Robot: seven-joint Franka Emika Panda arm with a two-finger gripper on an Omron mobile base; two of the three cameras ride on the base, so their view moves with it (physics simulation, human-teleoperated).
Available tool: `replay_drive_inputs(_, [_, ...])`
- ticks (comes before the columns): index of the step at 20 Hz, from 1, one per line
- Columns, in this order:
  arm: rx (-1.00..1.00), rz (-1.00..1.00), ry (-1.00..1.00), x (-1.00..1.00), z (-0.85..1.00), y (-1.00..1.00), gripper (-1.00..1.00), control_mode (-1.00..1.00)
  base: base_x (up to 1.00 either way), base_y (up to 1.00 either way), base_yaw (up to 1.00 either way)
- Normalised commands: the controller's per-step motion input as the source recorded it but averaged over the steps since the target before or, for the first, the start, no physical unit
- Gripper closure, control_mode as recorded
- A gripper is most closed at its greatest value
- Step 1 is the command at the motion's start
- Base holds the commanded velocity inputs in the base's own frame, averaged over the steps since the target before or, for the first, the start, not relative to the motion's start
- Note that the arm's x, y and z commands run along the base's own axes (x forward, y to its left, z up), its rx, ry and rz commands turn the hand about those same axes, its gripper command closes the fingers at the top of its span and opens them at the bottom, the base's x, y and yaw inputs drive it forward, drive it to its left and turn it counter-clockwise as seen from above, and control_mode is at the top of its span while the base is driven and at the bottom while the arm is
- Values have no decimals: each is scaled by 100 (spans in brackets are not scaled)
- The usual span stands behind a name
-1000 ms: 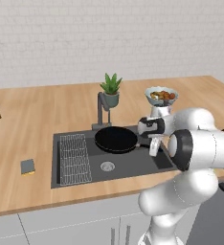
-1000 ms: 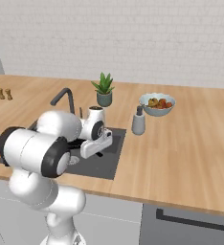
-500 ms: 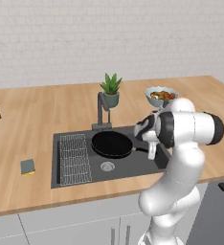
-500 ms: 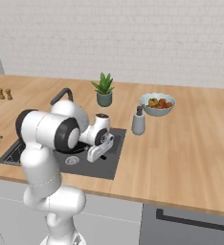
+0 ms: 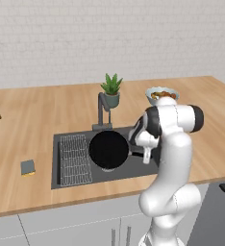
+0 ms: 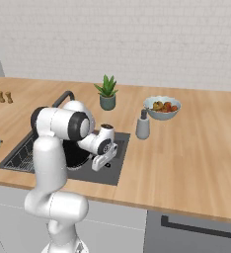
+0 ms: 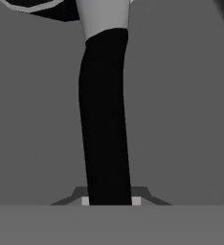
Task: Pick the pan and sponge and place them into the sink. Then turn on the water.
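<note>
Left base view: pan [image 5: 108,149] hangs over the sink [image 5: 71,180], mid-basin, right of the wire rack [image 5: 75,159], just in front of the faucet [image 5: 103,111]; gripper [image 5: 144,150] is at the handle end on the pan's right. Sponge [image 5: 28,167] sits on the counter [image 5: 42,110] left of the sink, well apart from the arm. Risk, imo: all the pan's weight hangs off a thin straight handle, so it could pivot in the grip and tip; a swing back could also clip the faucet base. Vs 1 s ago: pan is further left and nearer the front of the basin, arm more upright, forearm swung in over the sink's right edge; sponge unmoved. Right base view: gripper [image 6: 102,160] sits low over the basin's right part, pan mostly hidden behind the arm; soap bottle [image 6: 143,126] and fruit bowl [image 6: 162,107] are apart from it, no clash there. Vs earlier: elbow has lifted and shifted right. Hand view: jaws closed on the pan handle [image 7: 104,119], which runs straight up between the fingertips [image 7: 85,201]; grip looks centred, but releasing from height would drop the pan hard.
</note>
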Motion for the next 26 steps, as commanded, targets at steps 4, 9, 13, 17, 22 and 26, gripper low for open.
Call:
replay_drive_inputs(4, [0,3,0,0,-32,10,100,-100,0,0,0])
replay_drive_inputs(9, [0,10,-1,-22,-19,5,100,-100,0,0,0])
replay_drive_inputs(13, [0,15,0,-35,-12,4,100,-100,0,0,0])
replay_drive_inputs(17, [0,16,0,-14,-17,7,100,-100,0,0,0])
replay_drive_inputs(22, [0,2,-3,13,-18,5,100,-100,0,0,0])
replay_drive_inputs(26, [0,0,-4,37,-24,0,100,-100,0,0,0])
